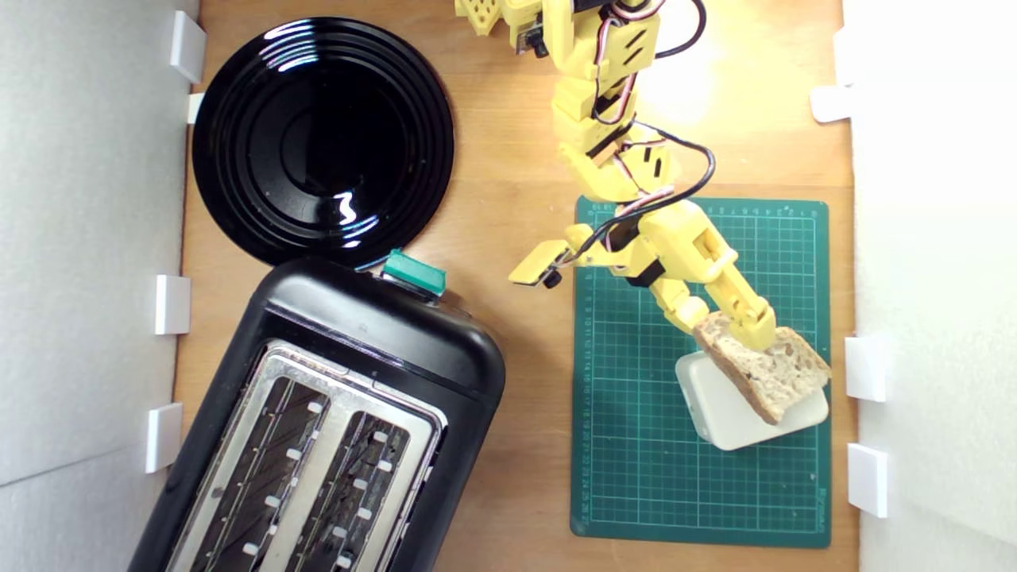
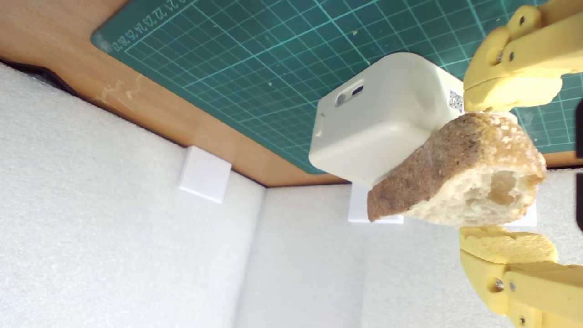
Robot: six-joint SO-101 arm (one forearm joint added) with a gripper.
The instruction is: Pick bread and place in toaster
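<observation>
The bread (image 1: 767, 373) sits clamped between the two yellow fingers of the gripper (image 1: 743, 334), which press on its opposite faces near the crust end, as the wrist view shows with one finger (image 2: 512, 93) above the slice and the other (image 2: 508, 246) below it. The slice is tilted, its holey crumb facing up in the exterior view and its floury brown crust toward the arm. It overlaps a cream rounded-corner box (image 1: 727, 413) that rests on a green cutting mat (image 1: 636, 445); whether the bread touches the box or is just above it cannot be told. The mat lies on the wooden desk (image 1: 524, 183) at the exterior view's right, close to a white foam wall (image 1: 937, 238). Well apart, at the exterior view's lower left, stands the black toaster (image 1: 334, 429) with its silver top, two long slots and teal lever (image 1: 413, 272), and just beyond it a round black plate (image 1: 322, 139)
</observation>
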